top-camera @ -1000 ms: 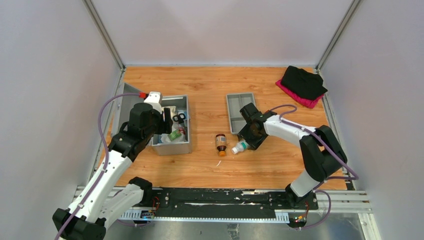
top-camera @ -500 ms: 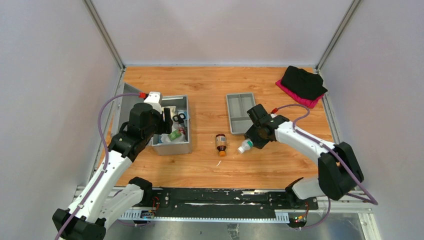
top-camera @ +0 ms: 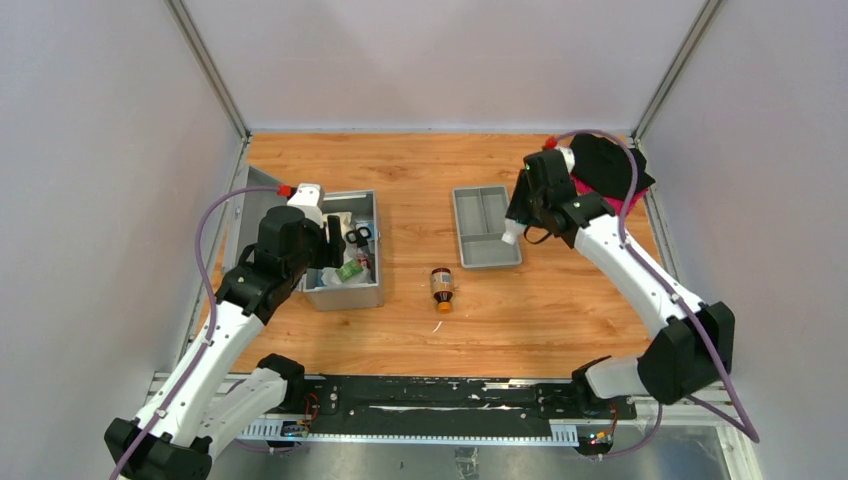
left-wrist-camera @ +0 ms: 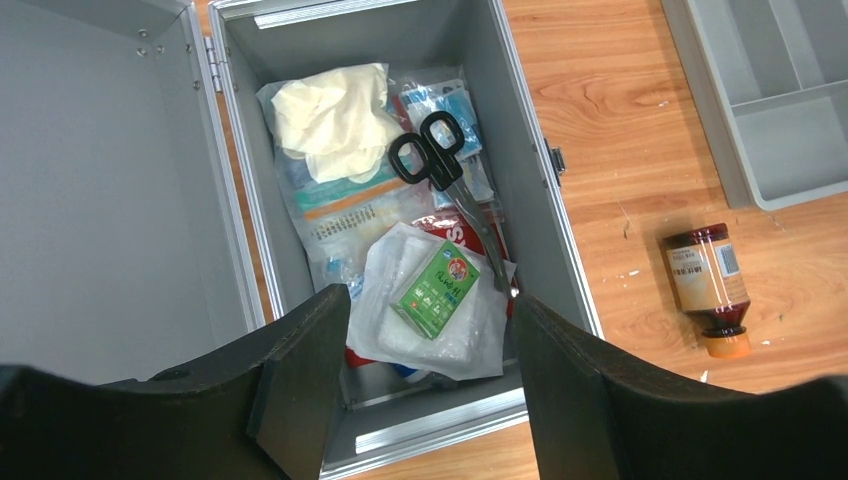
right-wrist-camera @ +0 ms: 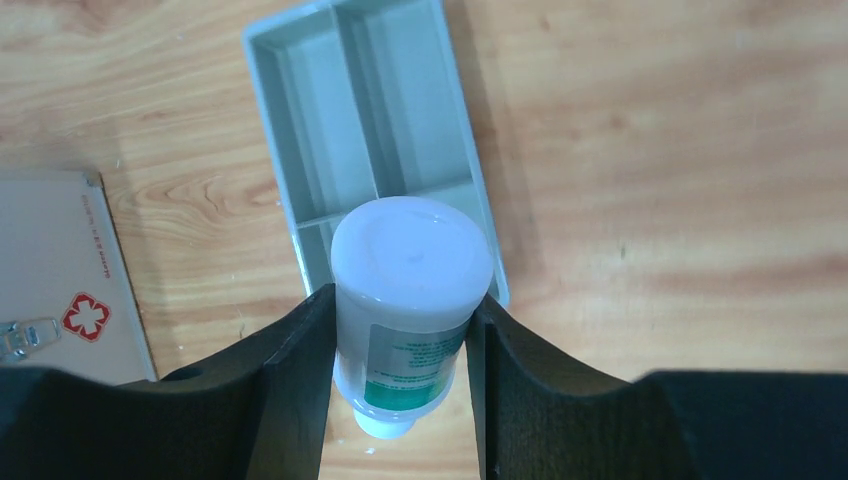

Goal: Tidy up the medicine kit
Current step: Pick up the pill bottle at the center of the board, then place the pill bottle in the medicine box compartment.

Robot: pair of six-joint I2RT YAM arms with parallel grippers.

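Right gripper [right-wrist-camera: 400, 385] pinches a white bottle [right-wrist-camera: 410, 270] above the grey tray [right-wrist-camera: 262, 110]; left gripper [left-wrist-camera: 430, 390] hangs fingers spread, the open medicine kit [left-wrist-camera: 525, 190] directly beneath; bottle best lowered upright, released only once seated

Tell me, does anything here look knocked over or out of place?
Yes. A small brown bottle with an orange cap lies on its side on the bare wooden table, between the open silver metal case and the grey plastic compartment tray, inside neither.
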